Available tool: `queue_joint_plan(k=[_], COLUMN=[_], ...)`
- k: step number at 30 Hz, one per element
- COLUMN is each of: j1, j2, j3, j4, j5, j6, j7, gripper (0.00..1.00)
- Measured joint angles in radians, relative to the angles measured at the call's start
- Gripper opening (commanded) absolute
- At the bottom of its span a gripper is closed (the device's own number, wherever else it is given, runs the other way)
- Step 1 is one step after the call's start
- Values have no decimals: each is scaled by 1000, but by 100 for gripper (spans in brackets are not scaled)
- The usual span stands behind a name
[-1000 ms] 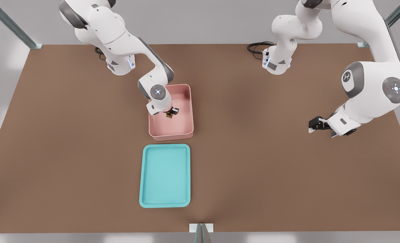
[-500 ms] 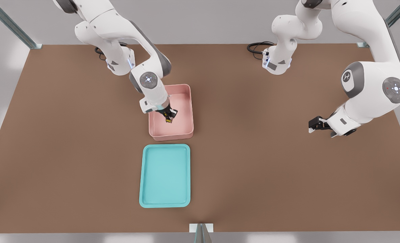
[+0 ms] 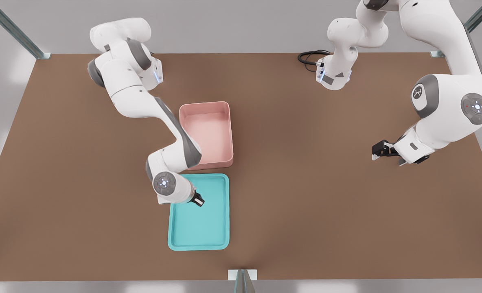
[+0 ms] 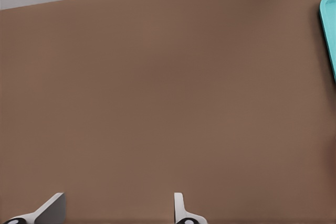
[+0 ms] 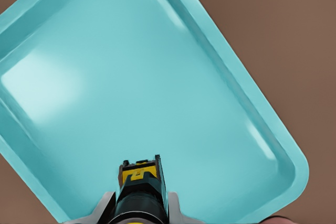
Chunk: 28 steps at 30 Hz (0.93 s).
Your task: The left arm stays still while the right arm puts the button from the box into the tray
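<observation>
gripper (image 3: 198,200) is pinching the button (image 5: 139,176) over the tray (image 3: 220,211)'s near-box end; tray floor sits straight below, its long side running away from the box (image 3: 206,126); probably just lower and release

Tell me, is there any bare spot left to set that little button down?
Plenty. The teal tray holds nothing on its floor, and the gripper hangs over its end nearest the pink box, shut on the button. The box is bare too. Only the narrow strip of table between box and tray is tight.
</observation>
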Motion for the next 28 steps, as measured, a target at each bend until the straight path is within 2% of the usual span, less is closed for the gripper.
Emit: queue_joint_plan(k=[1,2,3,6,8,10,13,14,15,18,23,28], j1=[1,1,2,1,-3,-92,-363,-422,-469,-535,-308,-339], j2=[21,32,38,34,-90,-335,-795,-867,-890,-840,-778,-766], j3=[-4,-7,-11,-14,-9,-12,-22,-24,-24,-20,-16,-23], j4=[16,25,30,33,27,-157,-635,-709,-735,-679,-597,-583], j5=[-3,-7,-9,-13,-14,3,32,35,37,43,48,46], j6=[-10,-18,-24,-40,-100,-184,-238,-255,-270,-310,-356,-401], j7=[-1,-2,-3,-6,-14,-71,-213,-262,-308,-422,-567,-677], gripper=[57,82,100,100,100,100,100,100,100,100,100,100])
